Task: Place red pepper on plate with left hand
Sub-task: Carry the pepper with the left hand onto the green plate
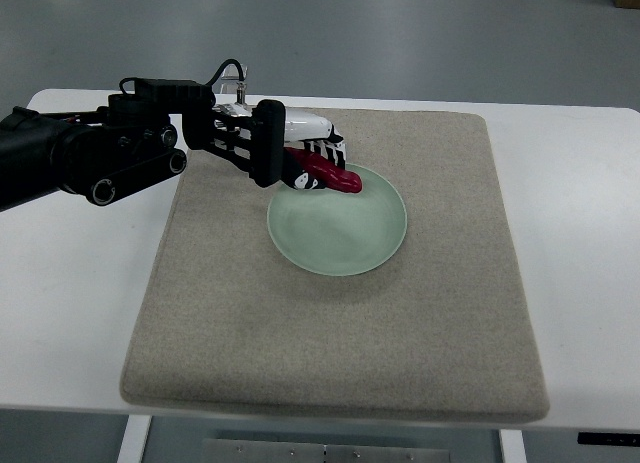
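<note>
Red pepper [333, 174] held over the upper-left rim of the pale green plate [338, 226], not yet lying in it. Left of the plate, the left hand [300, 158] reaches in with its fingers clenched around the pepper's left end. The pepper's long axis runs roughly left to right, free tip pointing right and slightly down, over the plate's edge. Judged light, smooth and somewhat slippery; best gripped mid-body or near the stem. Plate sits on a beige mat [340, 333] on the white counter [580, 243].

One steep overhead view of the table [580, 233].
</note>
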You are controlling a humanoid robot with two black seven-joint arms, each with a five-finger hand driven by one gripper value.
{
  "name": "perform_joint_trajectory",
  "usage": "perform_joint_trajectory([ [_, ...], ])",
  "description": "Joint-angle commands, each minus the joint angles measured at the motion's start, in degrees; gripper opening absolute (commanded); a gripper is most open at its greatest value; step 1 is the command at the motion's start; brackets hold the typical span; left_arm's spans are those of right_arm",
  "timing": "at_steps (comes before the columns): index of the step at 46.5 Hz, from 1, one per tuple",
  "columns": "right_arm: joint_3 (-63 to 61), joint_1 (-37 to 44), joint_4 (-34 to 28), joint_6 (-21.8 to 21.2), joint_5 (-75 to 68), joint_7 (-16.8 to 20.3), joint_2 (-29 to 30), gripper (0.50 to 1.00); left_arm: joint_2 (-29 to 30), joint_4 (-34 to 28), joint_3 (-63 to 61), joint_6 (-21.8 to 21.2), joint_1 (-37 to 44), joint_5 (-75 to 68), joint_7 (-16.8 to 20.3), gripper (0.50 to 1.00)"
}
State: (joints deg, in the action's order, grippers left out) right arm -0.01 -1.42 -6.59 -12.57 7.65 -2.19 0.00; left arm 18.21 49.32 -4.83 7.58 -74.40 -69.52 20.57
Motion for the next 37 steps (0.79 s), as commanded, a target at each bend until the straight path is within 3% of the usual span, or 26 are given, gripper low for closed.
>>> perform_joint_trajectory([
  [1,0.0,0.0,0.0,0.0,-0.1,0.0,0.0,0.93,0.0,1.7,0.0,0.0,0.1,0.0,0.0,0.512],
  [7,0.0,-0.1,0.0,0.0,0.0,0.0,0.0,0.928,0.0,4.2,0.0,0.1,0.4,-0.1,0.1,0.544],
  [22,0.0,0.0,0.0,0.0,-0.1,0.1,0.0,0.928,-0.2,4.7,-0.1,0.2,0.7,-0.6,0.0,0.553],
  [27,0.0,-0.1,0.0,0.0,0.0,0.0,0.0,0.928,-0.5,4.7,-0.1,0.2,0.9,-0.6,0.0,0.587],
  [31,0.0,-0.1,0.0,0.0,0.0,0.0,0.0,0.928,-0.5,4.7,0.0,0.1,0.9,-0.6,0.1,0.66],
  [34,0.0,0.0,0.0,0.0,0.0,0.0,0.0,0.928,-0.5,4.7,0.0,0.1,0.9,-0.6,0.2,0.668],
  [37,0.0,-0.1,0.0,0.0,0.0,0.0,0.0,0.928,-0.5,4.7,0.1,0.1,0.9,-0.5,0.2,0.709],
])
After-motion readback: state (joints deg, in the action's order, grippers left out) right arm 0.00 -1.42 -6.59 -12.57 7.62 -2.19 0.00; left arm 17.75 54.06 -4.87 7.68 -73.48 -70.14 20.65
